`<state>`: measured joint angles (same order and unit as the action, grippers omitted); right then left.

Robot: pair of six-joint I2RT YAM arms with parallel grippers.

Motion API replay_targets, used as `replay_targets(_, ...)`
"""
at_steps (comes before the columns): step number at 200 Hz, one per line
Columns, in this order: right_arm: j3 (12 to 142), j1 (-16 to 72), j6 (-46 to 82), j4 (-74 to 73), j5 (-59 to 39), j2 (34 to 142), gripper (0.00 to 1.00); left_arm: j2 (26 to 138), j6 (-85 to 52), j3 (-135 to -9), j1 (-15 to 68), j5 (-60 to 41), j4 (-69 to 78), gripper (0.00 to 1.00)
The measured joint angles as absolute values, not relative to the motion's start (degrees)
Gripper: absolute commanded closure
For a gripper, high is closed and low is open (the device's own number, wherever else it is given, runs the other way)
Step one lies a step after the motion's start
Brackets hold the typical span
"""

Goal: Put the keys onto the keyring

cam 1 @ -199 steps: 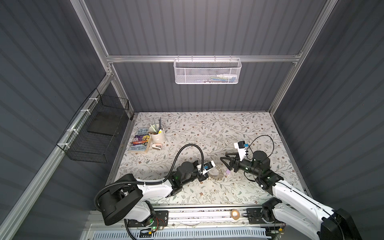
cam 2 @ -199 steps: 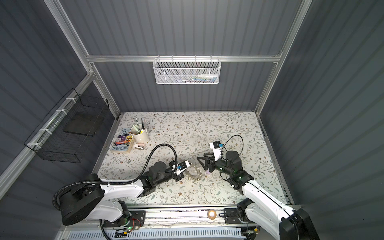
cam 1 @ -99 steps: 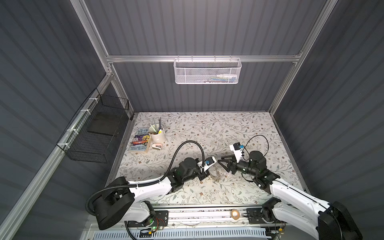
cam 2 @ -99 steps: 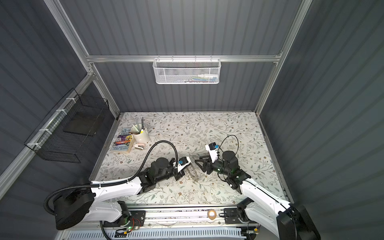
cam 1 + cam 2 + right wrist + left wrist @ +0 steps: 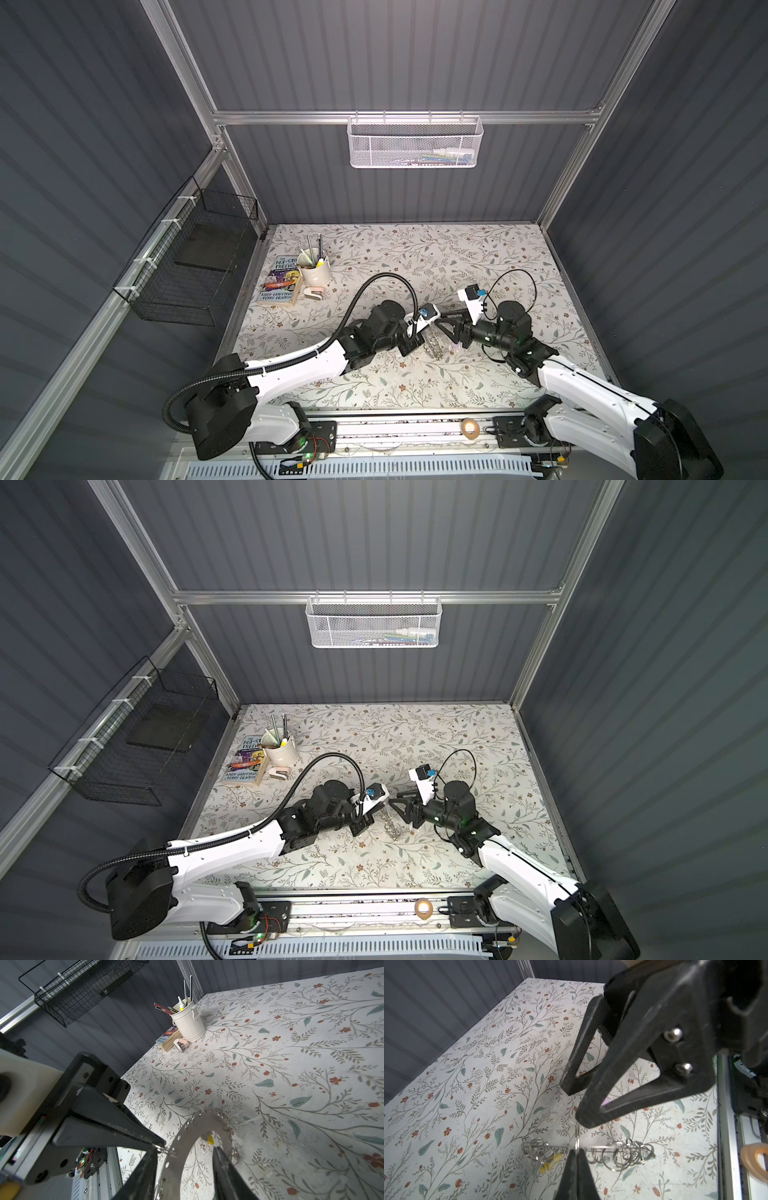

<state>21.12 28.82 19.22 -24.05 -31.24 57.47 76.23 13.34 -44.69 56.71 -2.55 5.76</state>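
1. The keyring stands on edge over the table, front-middle, between the two arms. Can't tell whether its lower rim touches the table.
2. Left gripper: jaws together, clamped at the ring's rim, on a wire loop.
3. Right gripper: jaws apart, both to one side of the ring, short of it. No key shows between them.
4. Yellow-tag key: sits at the loops just to one side of the left gripper. It looks hooked on, but I can't confirm a loop passes through it.
5. Lilac-tag key: only a sliver of tag shows, behind a right finger. Not on the ring as far as I can see. Held or lying on the table: can't tell.
6. My read: half done at best. Left to do: grip the lilac-tag key and thread it onto a free loop with the ring braced by the left gripper, then verify the yellow one.
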Motion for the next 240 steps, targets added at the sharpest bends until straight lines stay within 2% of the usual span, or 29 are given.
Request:
replay_targets(103,20.3,28.8,19.0,-25.9,-29.6,57.5,0.53,80.2,13.2,-48.1,56.6,-2.6,-0.7,1.00)
replay_targets(173,20.3,28.8,18.5,-25.9,-32.1,58.6,0.59,80.3,13.9,-56.8,54.9,-4.7,-14.0,1.00)
replay_targets(240,20.3,29.1,18.1,-26.2,-34.2,59.7,0.58,83.6,16.5,-67.4,53.8,-6.2,-27.6,1.00)
